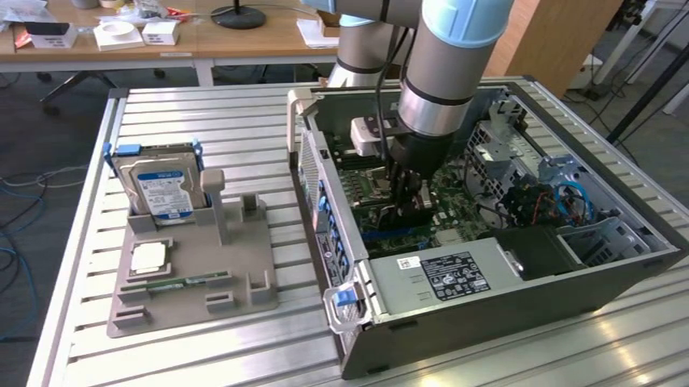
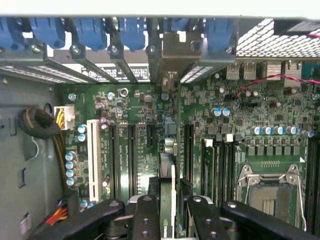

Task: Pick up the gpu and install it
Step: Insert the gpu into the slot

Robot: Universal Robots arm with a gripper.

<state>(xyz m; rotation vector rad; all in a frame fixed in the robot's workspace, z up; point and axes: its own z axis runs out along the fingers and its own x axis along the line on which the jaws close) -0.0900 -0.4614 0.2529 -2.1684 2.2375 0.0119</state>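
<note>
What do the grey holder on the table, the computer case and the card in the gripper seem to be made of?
The grey holder looks like matte moulded or printed plastic: uniform grey, no shine. The computer case appears to be sheet metal, dark outside with bare perforated panels. The gpu, seen edge-on between the gripper fingers, looks like green circuit board, probably fibreglass.

Even, bright daylight; soft shadows inside the computer case (image 1: 603, 278); wrist view sharp.

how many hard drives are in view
1: the hard drive stands upright at the back of the grey holder on the table, on the exterior view's left of the open case. More may be hidden inside the case.
</note>
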